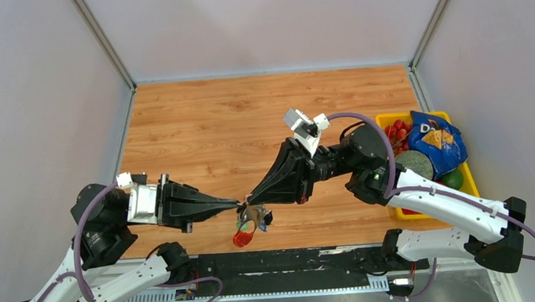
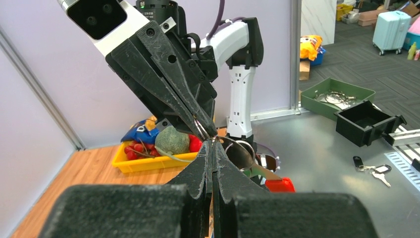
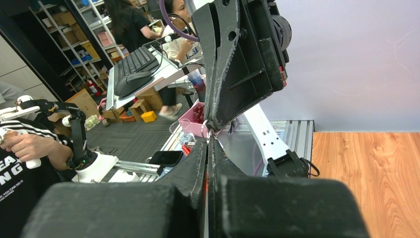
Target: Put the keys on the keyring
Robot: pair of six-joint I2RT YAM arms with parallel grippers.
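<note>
Both grippers meet tip to tip above the table's near edge. The keyring (image 1: 249, 211) hangs between them as a bunch, with a red oval tag (image 1: 242, 237) lowest. My left gripper (image 1: 234, 206) is shut, pinching the bunch at its thin metal ring (image 2: 238, 149). The silver strap (image 2: 262, 171) and red tag (image 2: 280, 185) hang behind its tips (image 2: 213, 144). My right gripper (image 1: 252, 197) is shut on the ring's wire (image 2: 200, 126). A small black piece (image 1: 266, 218) on the bunch's right may be the key's head; the blade is hidden. In the right wrist view my fingers (image 3: 210, 140) hide the ring.
A yellow tray (image 1: 468, 171) with a blue snack bag, red fruit and a green ball sits at the table's right edge. A second set of keys (image 2: 372, 167) lies on the grey metal surface beyond. A black bin (image 2: 367, 123) and a green tray (image 2: 337, 96) stand there too.
</note>
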